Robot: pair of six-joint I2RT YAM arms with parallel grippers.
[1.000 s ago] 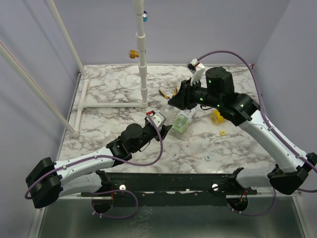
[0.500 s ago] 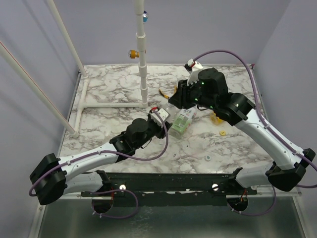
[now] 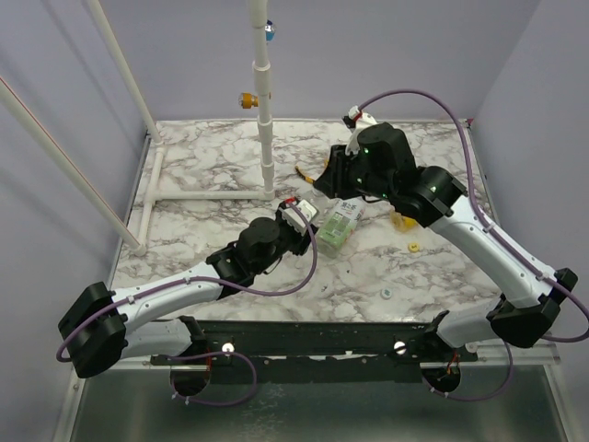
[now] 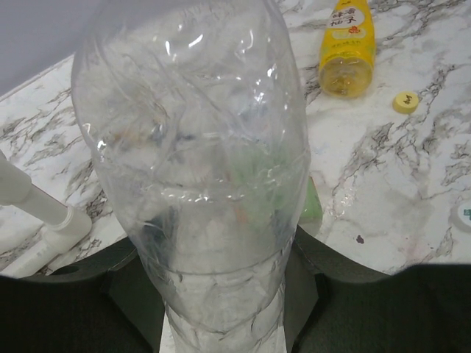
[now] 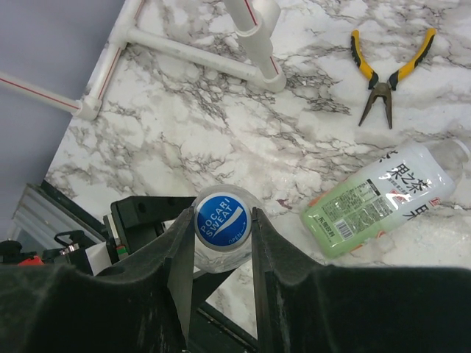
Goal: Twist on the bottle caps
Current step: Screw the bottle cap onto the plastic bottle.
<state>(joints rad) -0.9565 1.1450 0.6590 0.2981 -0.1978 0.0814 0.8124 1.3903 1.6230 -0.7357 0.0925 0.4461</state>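
My left gripper [image 4: 221, 294] is shut on the lower body of a clear unlabelled bottle [image 4: 199, 147] and holds it upright. My right gripper [image 5: 223, 220] is above it, shut on the blue cap [image 5: 221, 222], which sits at that bottle's mouth. The clear bottle with the green-and-white label [image 5: 386, 195] lies on its side on the table; it also shows in the top view [image 3: 339, 224]. The yellow bottle [image 4: 346, 44] lies uncapped, with the yellow cap [image 4: 405, 101] close by. The whitish cap [image 3: 387, 294] lies near the front edge.
Yellow-handled pliers [image 5: 390, 73] lie behind the labelled bottle. A white pipe frame [image 5: 254, 44] stands on the marble table [image 3: 202, 166] at the back left. Both arms meet over the table's middle [image 3: 317, 203].
My left arm has held the clear bottle in about the same place, under my right gripper. My right gripper has shifted slightly left and turned.
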